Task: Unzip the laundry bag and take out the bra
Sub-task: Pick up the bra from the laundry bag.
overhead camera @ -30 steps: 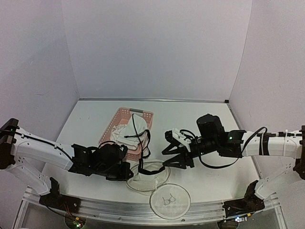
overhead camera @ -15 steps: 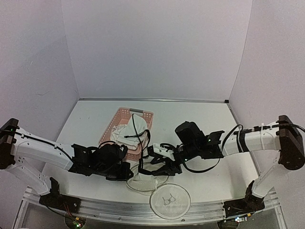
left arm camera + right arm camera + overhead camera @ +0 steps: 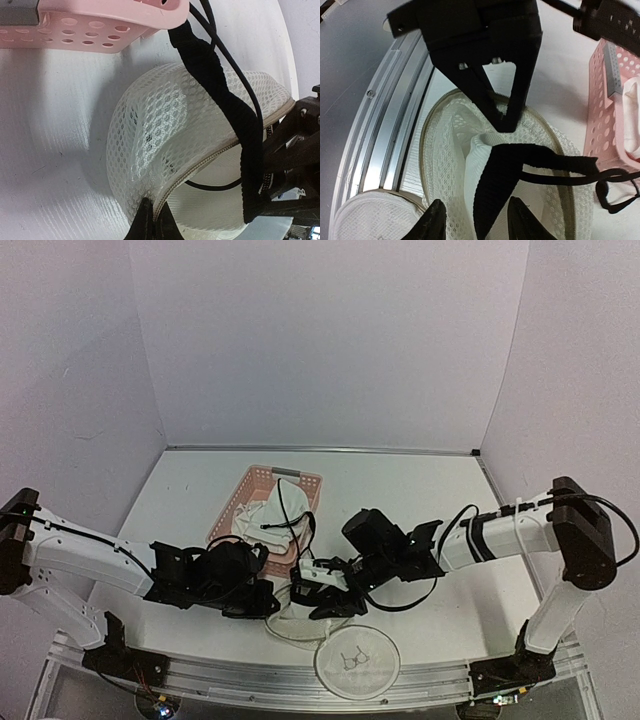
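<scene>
Near the front edge of a white table (image 3: pixel 420 500), two robot arms met over the laundry bag (image 3: pixel 293 628), a white mesh pouch lying with its zip (image 3: pixel 210 156) undone and its mouth gaping. The left gripper (image 3: pixel 268 602) was clenched on the bag's rim beside the zip, apparently to pin the light pouch down and keep the opening spread while the other arm worked.

The right gripper (image 3: pixel 312 600) hung over the mouth with its jaws parted. One finger sat on each side of a wide black band (image 3: pixel 492 190) without pressing on it (a gap showed beside one finger). That band belonged to the bra (image 3: pixel 262 520), whose black straps lay over white laundry in a pink basket (image 3: pixel 300 478) just behind the bag, so part of the garment was out.

The band and thin black straps (image 3: pixel 240 75) trailed from the basket over the bag's top to its opening. Some white fabric lay in the mouth under the band; whether it was lining or bra could not be told. Straddling the band looked like preparation to pinch it and draw the rest of the garment clear.

Just beside the bag, at the table's near edge, lay a flat mesh disc (image 3: pixel 357 660) bearing a small black drawing.
</scene>
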### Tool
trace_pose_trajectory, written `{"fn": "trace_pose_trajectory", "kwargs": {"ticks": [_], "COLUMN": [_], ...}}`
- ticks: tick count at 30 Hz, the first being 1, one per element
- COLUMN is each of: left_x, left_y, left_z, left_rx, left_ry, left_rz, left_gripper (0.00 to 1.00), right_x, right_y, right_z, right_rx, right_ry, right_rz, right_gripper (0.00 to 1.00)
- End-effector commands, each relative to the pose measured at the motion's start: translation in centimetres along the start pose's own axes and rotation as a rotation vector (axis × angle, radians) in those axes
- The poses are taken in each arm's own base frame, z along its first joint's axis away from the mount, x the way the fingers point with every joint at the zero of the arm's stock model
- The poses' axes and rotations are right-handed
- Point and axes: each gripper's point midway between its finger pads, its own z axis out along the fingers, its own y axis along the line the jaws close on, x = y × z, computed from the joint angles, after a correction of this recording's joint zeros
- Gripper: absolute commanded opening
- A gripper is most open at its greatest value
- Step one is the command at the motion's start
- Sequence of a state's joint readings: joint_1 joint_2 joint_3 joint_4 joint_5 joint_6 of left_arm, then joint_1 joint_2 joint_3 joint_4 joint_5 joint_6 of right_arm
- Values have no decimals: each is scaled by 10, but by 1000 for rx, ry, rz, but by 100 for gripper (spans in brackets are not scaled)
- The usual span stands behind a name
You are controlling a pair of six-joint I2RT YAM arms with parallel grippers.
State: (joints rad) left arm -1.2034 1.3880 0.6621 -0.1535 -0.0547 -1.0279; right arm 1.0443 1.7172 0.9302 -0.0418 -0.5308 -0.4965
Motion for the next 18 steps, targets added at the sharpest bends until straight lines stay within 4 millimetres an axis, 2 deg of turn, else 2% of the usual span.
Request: {"fn": "trace_pose_trajectory", "kwargs": {"ticks": [1, 6, 8, 13, 18], "left_x": [-16, -15, -17, -17, -18], "left_y": [-23, -23, -25, -27, -29], "left_z": [-8, -8, -9, -9, -9], "left_rx": [68, 69, 71, 77, 78], "left_ry": [-46, -42, -46, -46, -45], "left_rz": [4, 4, 5, 10, 16], "left_gripper": [0, 0, 0, 0, 0], "right_x": [-17, -18, -19, -31, -55], "right_y": [-9, -11, -12, -12, -12], "right_z": [-1, -5, -6, -17, -39], "right_rx": [26, 37, 46, 62, 95], "right_ry": [-19, -10, -6, -30, -82], "right_rz": [-5, 3, 2, -4, -26], "right_gripper": [35, 13, 0, 0, 0]}}
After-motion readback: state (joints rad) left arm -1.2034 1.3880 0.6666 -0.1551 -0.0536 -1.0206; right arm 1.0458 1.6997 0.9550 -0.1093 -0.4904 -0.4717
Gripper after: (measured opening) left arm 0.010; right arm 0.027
